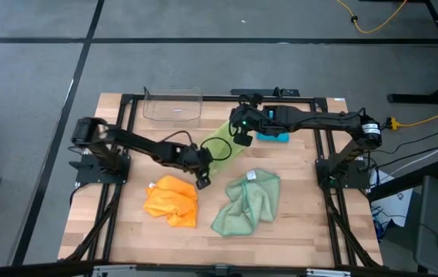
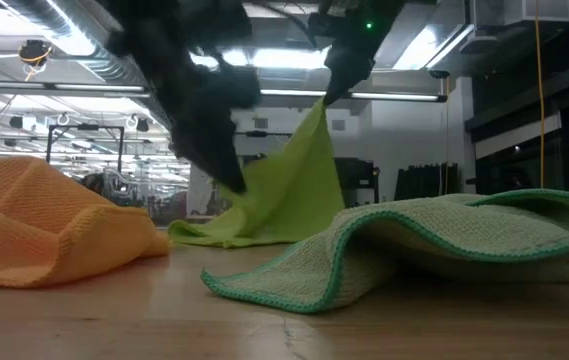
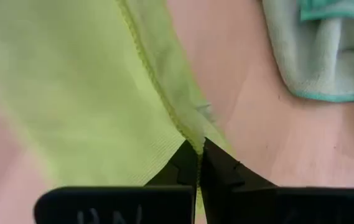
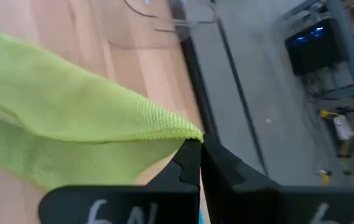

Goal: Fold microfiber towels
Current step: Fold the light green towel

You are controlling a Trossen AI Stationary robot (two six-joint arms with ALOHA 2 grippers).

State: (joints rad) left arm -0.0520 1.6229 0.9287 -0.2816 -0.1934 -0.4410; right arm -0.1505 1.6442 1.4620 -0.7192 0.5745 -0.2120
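A lime green towel (image 1: 220, 143) is held up between both grippers at mid table; in the low view it slopes down from the right gripper (image 2: 336, 92) to the table (image 2: 264, 225). My left gripper (image 1: 202, 175) is shut on its near end, and my right gripper (image 1: 242, 135) is shut on its far corner. An orange towel (image 1: 172, 201) lies crumpled at the near left. A pale sage green towel (image 1: 248, 201) lies crumpled at the near right. A teal blue towel (image 1: 274, 138) lies partly under the right arm. My left gripper pinches the lime towel's hemmed edge (image 3: 192, 140) between its two shut fingers, low near the table. One layer or several, I cannot tell. The cloth runs away from the fingers with some slack. My right gripper pinches a corner of the lime towel (image 4: 189, 134) between its two shut fingers, at their free ends. The corner is lifted clear of the table. The cloth hangs below and slopes down (image 2: 294, 170) toward the left gripper, and its lower part lies on the table.
A clear plastic bin (image 1: 172, 106) stands at the far edge, left of centre. Black frame rails (image 1: 126, 138) run along the table's sides. Bare wood (image 1: 295, 231) shows along the near edge and at the right.
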